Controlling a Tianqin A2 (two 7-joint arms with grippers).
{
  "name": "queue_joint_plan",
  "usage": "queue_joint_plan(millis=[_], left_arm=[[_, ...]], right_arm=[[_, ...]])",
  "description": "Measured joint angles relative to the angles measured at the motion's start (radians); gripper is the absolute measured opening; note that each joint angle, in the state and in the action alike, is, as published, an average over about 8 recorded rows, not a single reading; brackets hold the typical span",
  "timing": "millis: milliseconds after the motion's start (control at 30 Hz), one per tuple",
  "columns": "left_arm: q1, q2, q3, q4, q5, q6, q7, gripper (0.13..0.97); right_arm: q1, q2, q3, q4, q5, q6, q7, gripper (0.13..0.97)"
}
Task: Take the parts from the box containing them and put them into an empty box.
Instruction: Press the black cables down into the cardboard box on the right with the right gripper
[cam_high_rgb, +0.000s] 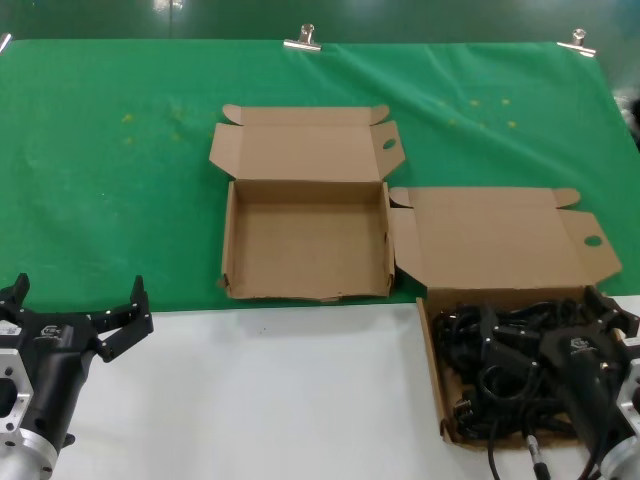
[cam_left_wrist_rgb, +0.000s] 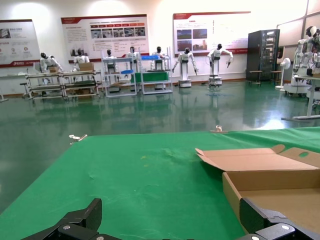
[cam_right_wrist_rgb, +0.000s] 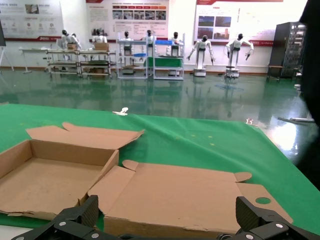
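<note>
The counter (cam_high_rgb: 290, 390) is white near the robot, and a green cloth (cam_high_rgb: 110, 180) covers its far part. The empty box (cam_high_rgb: 305, 245) sits open in the middle on the cloth. The box with the cords (cam_high_rgb: 500, 300) is to its right and nearer, with its lid touching the empty box's right wall. The black power cords (cam_high_rgb: 500, 375) lie in a big tangle inside it, and one plug end (cam_high_rgb: 538, 462) hangs out over the near edge.

The cords are all knotted up. I think a pull on one could drag the whole bunch, or slide the light box.

The right claw (cam_high_rgb: 545, 325) hangs low over the cords with its fingers wide apart, holding nothing. The left claw (cam_high_rgb: 75, 310) waits at the near left, also spread apart and empty.
</note>
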Motion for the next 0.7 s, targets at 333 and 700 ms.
queue_joint_plan(millis=[333,700], left_arm=[[0.0,0.0,0.0,0.0,0.0,0.0,0.0,0.966],[0.0,0.0,0.0,0.0,0.0,0.0,0.0,0.961]], right_arm=[[0.0,0.0,0.0,0.0,0.0,0.0,0.0,0.966],[0.0,0.0,0.0,0.0,0.0,0.0,0.0,0.966]])
